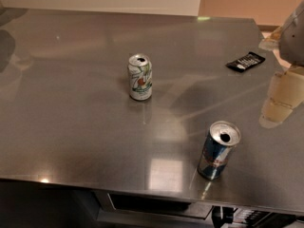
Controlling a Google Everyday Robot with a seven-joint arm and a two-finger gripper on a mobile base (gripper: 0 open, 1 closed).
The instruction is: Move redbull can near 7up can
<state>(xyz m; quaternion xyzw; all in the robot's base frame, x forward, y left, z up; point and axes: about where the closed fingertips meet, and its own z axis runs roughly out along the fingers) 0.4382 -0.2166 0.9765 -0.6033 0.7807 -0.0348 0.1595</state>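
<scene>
Steel bench (71, 127) fills view, far edge against pale wall.
7up can (140, 77): upright, about mid-bench, slightly nearer far edge, dark opening in silver top.
Redbull can (218, 150): standing near front edge, right of middle, well apart from 7up can, top also opened, nothing gripping it.
Black packet (245, 61): lying flat, near right edge, toward far right corner.
Claw (279, 101): pale, at right edge of bench, apart from both cans. Open or closed: open.
</scene>
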